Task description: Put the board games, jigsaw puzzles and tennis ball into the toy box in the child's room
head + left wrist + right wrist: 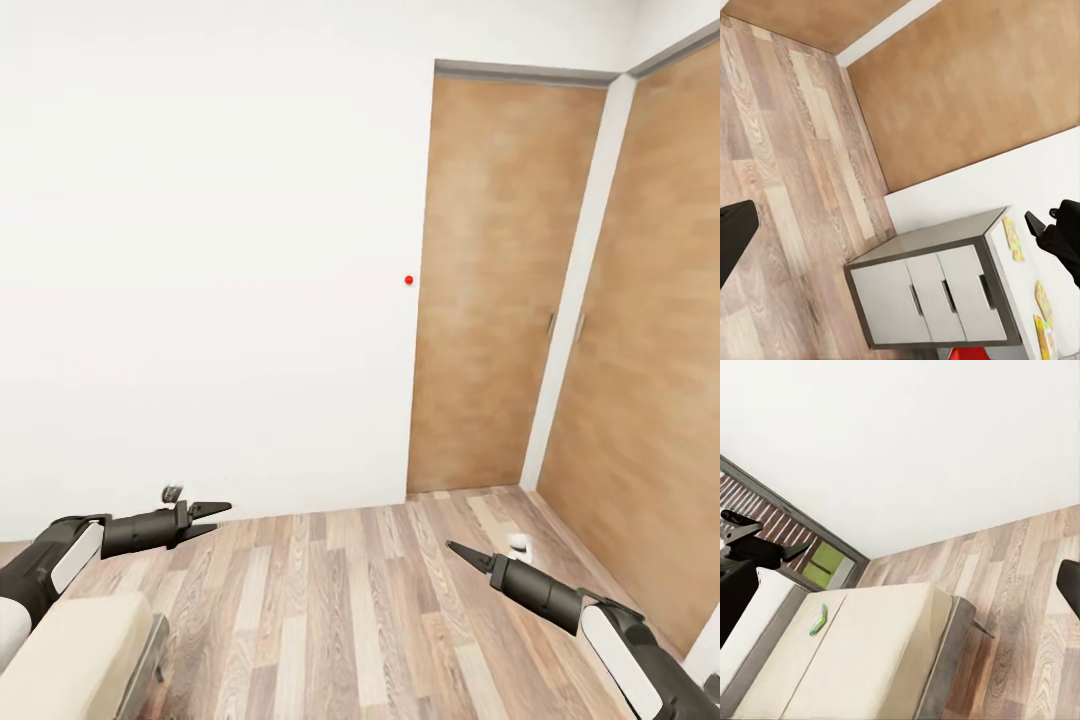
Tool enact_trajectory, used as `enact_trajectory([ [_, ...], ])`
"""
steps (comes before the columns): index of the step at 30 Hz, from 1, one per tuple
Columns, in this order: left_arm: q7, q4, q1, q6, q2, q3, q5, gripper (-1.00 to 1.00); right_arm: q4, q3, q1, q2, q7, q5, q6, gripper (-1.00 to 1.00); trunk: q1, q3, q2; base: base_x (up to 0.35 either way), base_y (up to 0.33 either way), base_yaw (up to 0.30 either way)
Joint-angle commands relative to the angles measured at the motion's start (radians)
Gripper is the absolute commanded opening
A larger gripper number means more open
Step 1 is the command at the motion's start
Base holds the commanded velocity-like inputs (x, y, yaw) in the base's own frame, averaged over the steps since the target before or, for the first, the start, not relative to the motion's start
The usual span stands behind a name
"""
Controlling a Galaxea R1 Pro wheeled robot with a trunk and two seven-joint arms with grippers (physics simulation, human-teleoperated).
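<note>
You're mid-transit, facing a blank wall [200,250] and doors [500,280]; left claw [208,520] slightly apart, right claw [462,550] wide open, both empty; one green-edged board game [818,619] lies on the bed [870,660]; collecting looks barely begun.

bed [870,652] — green-edged board game [818,619] on mattress | floor [340,610] — wood planks

White wall [200,250], wooden doors [505,280], wood-plank floor [350,610].
</note>
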Motion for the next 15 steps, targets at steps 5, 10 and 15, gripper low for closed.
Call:
enact_trajectory([
  [5,0.000,0.001,-0.001,0.006,0.001,-0.005,0.007,1.00,-0.001,0.002,0.000,-0.001,-0.004,-0.010,0.008,1.00,0.000,-0.001,-0.001,0.000,0.000,0.292],
  [10,0.000,0.001,-0.001,0.007,0.001,-0.005,0.007,1.00,-0.001,0.002,0.000,0.000,-0.015,-0.010,0.011,1.00,0.000,-0.001,-0.001,0.000,0.000,0.292],
  [15,0.000,0.001,-0.001,0.007,0.001,-0.005,0.007,1.00,-0.003,0.011,0.000,0.000,-0.044,-0.010,0.015,1.00,0.000,-0.003,-0.001,0.000,0.000,0.283],
])
